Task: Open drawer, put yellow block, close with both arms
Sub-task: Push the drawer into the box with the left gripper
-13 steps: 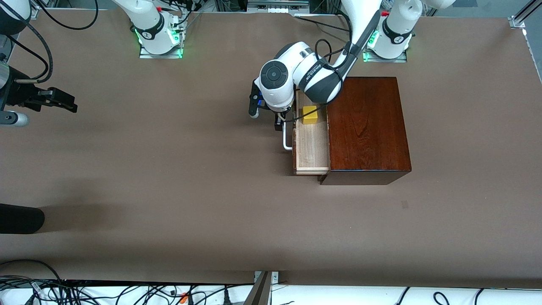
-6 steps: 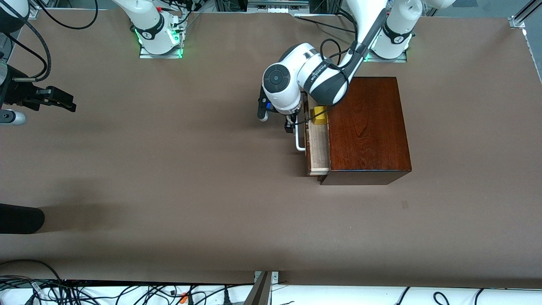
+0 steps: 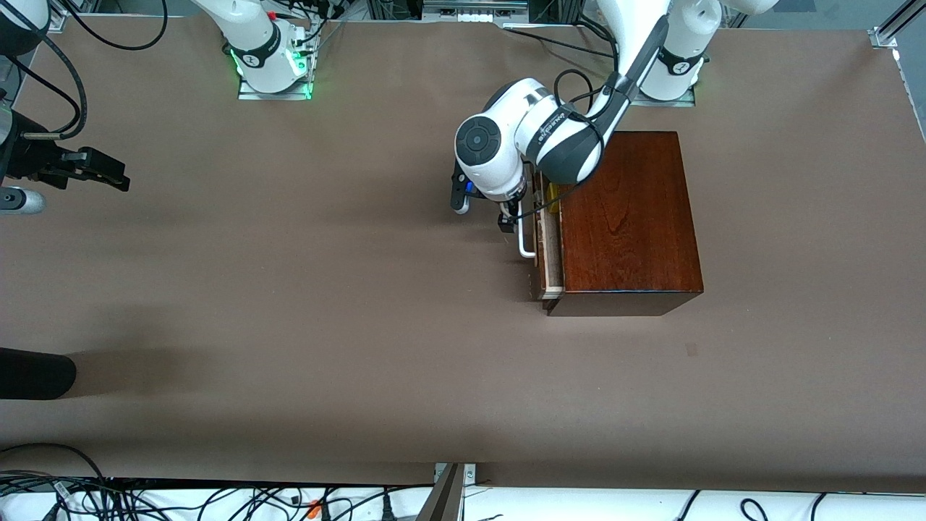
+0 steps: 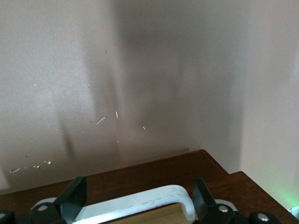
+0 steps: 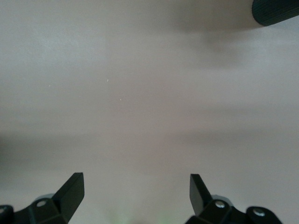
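The drawer [image 3: 551, 269] sticks out of the dark mahogany box [image 3: 629, 217] by a narrow pale strip, on the side toward the right arm's end. Only a thin sliver of the yellow block [image 3: 553, 197] shows inside it, under the left arm's wrist. My left gripper [image 3: 508, 217] is at the white handle [image 3: 527, 244]. In the left wrist view the left gripper [image 4: 138, 198] is open, its fingers on either side of the handle [image 4: 140, 205], against the drawer's dark front [image 4: 140, 175]. My right gripper [image 3: 119, 177] waits at the right arm's end of the table; it [image 5: 135, 191] is open and empty.
A black rounded object [image 3: 36, 373] lies at the table's edge on the right arm's end, nearer the front camera; it also shows in the right wrist view [image 5: 275, 11]. Cables run along the front edge [image 3: 217, 499]. Bare brown tabletop [image 3: 325, 289] surrounds the box.
The left gripper has moved toward the box with the handle, and the drawer has slid most of the way in. The yellow block has gone from plainly visible to a sliver. The right arm stayed still.
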Motion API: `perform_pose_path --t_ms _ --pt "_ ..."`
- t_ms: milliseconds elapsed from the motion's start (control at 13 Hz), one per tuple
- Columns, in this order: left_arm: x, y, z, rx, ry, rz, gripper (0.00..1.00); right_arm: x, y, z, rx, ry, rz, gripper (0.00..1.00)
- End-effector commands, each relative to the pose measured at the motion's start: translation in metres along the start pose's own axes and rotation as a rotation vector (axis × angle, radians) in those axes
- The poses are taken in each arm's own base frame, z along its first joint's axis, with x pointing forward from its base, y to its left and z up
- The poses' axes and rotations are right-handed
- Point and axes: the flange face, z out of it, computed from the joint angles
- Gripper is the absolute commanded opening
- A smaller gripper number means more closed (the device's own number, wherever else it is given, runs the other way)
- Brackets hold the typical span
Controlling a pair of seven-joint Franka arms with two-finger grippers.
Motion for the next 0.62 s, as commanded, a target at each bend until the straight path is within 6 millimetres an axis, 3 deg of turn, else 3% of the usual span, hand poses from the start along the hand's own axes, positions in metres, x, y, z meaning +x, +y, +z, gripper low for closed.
perform_pose_path --t_ms 0,538 --pt "-0.031 -0.012 -0.010 0.041 -0.053 -0.003 1.00 -0.006 0.001 -0.008 -0.003 0.014 -0.008 1.00" --pt "-0.044 -0.018 0.000 0.022 -0.062 -0.019 1.00 -0.007 0.001 -0.008 -0.003 0.016 -0.009 1.00"
